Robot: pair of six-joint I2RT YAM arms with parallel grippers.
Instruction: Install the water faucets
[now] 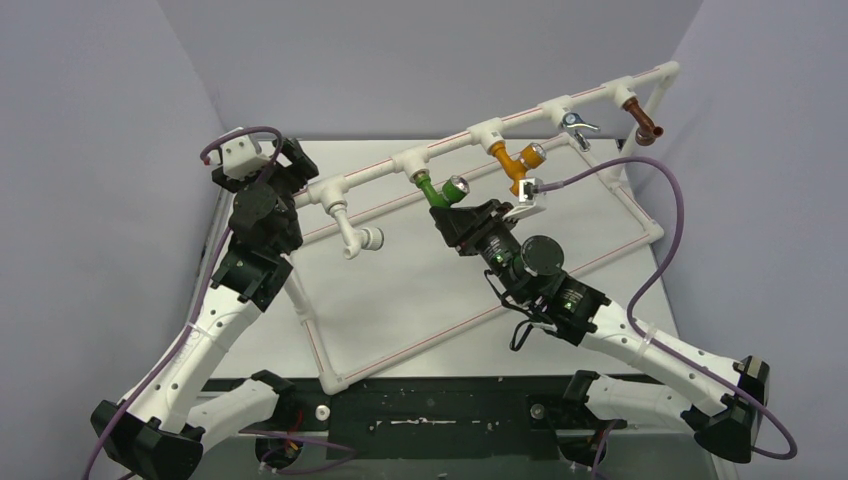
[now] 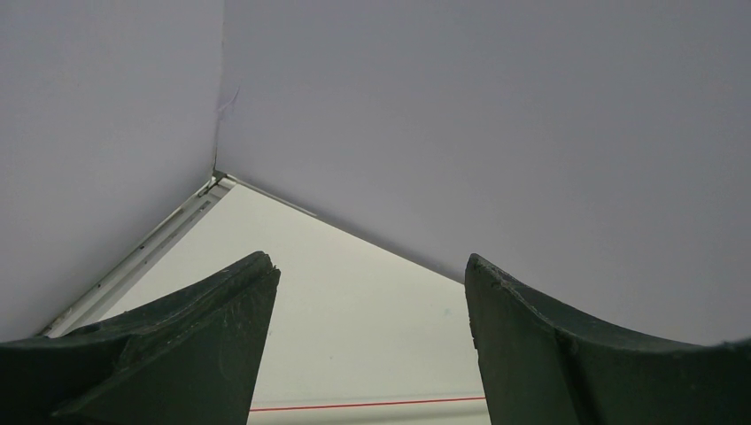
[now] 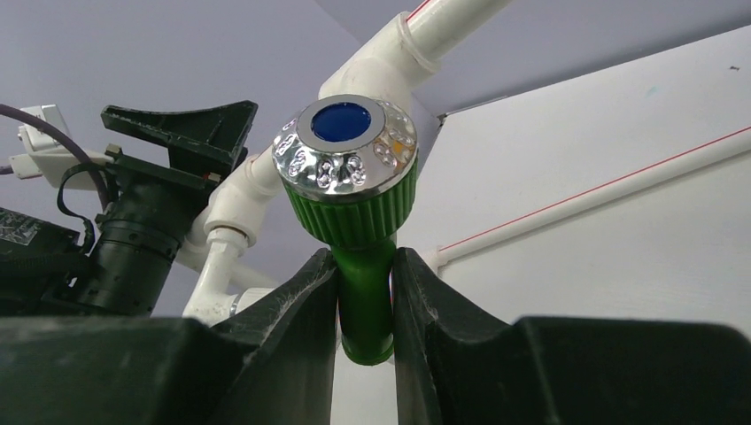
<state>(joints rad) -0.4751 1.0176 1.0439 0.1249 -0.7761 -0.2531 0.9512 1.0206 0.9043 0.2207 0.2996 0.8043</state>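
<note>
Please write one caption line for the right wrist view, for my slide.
Right gripper shut on the green faucet at the white pipe frame.

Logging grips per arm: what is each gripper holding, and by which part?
The right gripper is shut on the green faucet, pinching its narrow stem below the ribbed knob. The left gripper is open and holds nothing.

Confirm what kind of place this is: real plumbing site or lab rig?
Most likely a lab test cell, not real plumbing. Plain walls box in a white table, and a free-standing white pipe frame carries mismatched taps such as the green faucet and orange faucet.
</note>
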